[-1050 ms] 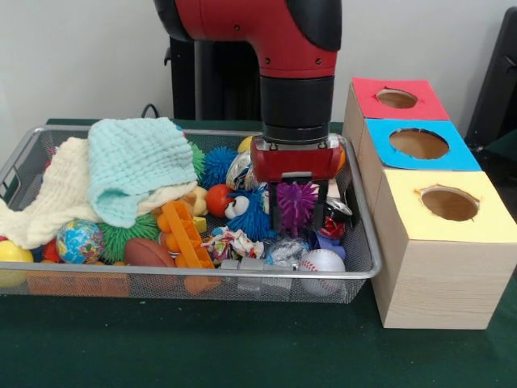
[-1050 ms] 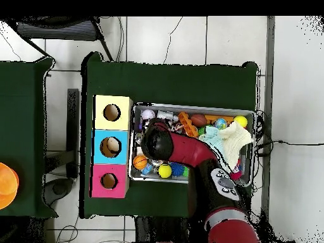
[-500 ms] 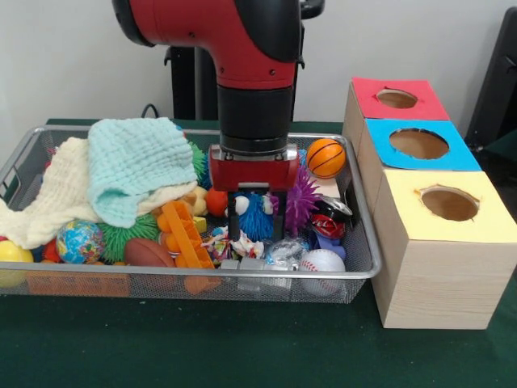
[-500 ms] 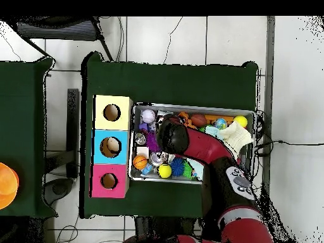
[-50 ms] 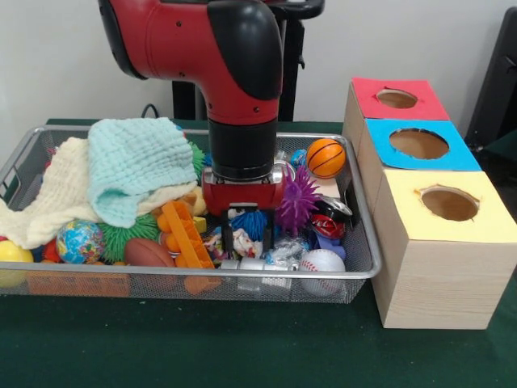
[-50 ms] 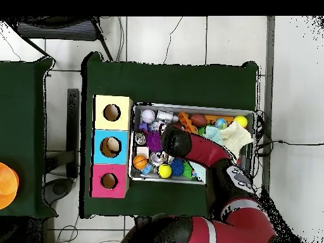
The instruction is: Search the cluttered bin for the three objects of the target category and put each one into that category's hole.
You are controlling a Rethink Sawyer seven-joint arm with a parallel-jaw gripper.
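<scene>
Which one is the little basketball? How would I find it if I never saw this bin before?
Find the wire bin on the green table, then its end beside the row of boxes with holes. The basketball sits at the back corner there, next to the red-topped box. It is the only orange ball with black lines, just behind a spiky purple ball.

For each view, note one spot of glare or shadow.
Front view: soft sheen on the arm's red shell; shadow beneath the wire bin on the green cloth. Overhead view: even light, no glare; the arm hides the bin's middle.
</scene>
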